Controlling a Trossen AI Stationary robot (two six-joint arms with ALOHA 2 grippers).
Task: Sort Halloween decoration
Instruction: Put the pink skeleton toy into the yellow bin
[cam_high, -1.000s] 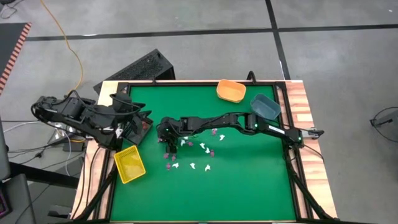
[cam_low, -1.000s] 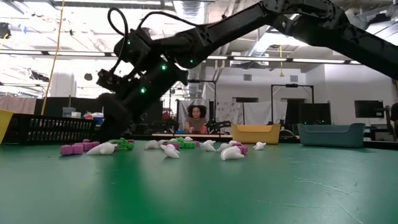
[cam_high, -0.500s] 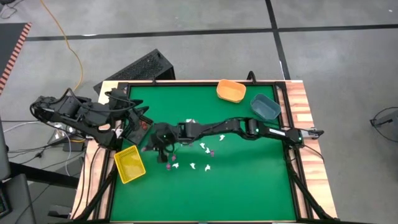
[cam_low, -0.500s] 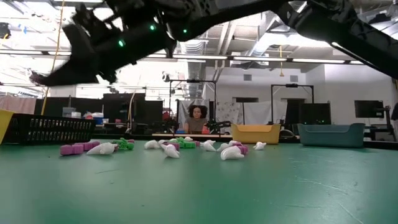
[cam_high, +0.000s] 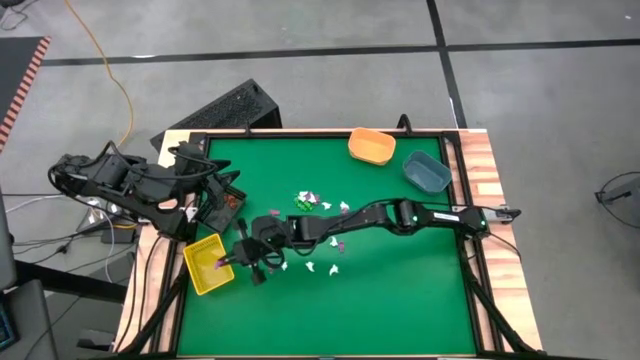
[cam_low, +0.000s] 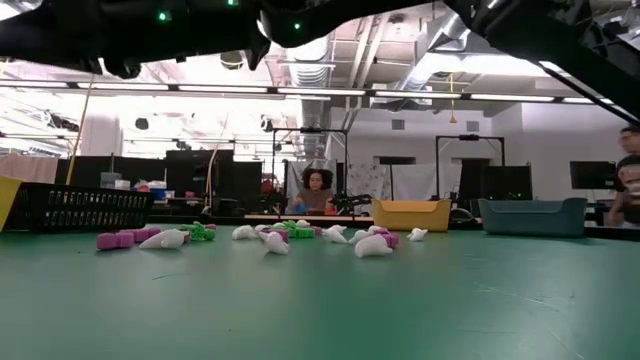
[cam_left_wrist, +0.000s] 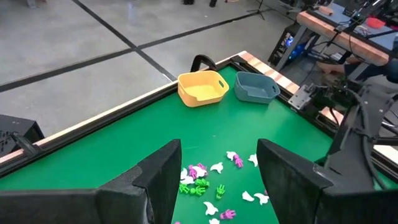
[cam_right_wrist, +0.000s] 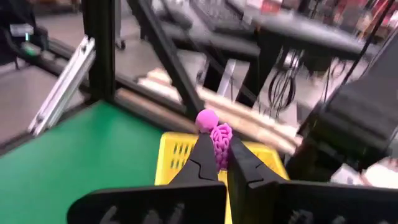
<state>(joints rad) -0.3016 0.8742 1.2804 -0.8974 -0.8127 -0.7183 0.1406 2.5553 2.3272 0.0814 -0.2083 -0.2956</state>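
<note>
Right, a green surface (cam_high: 400, 290) with a wood-striped border sits on a grey concrete floor crossed by dark lines. At its far right corner stand an orange bin (cam_high: 372, 146) and a blue bin (cam_high: 427, 171); at the near left edge sits a yellow bin (cam_high: 208, 265), and a black crate (cam_high: 225, 108) lies on the floor beyond the far left corner. From table height the room behind is a workshop with ceiling lights, dark racks and monitors, one person seated at a desk (cam_low: 317, 190) and another at the right edge (cam_low: 628, 175).

Now the trinkets (cam_high: 318, 205): tiny pieces in white, purple and green, scattered loosely across the middle of the surface, some touching in a little cluster, others apart. Low down they read as small white lumps and purple knobbly bits in a row.

The right gripper (cam_high: 228, 262) reaches far across to the rim of the yellow bin, jaws pressed together on a purple trinket (cam_right_wrist: 217, 138), a knobbly piece with a round head sticking up above the fingertips, held right over the bin. The left gripper (cam_left_wrist: 217, 174) waits at the left edge, jaws spread, holding nothing.
</note>
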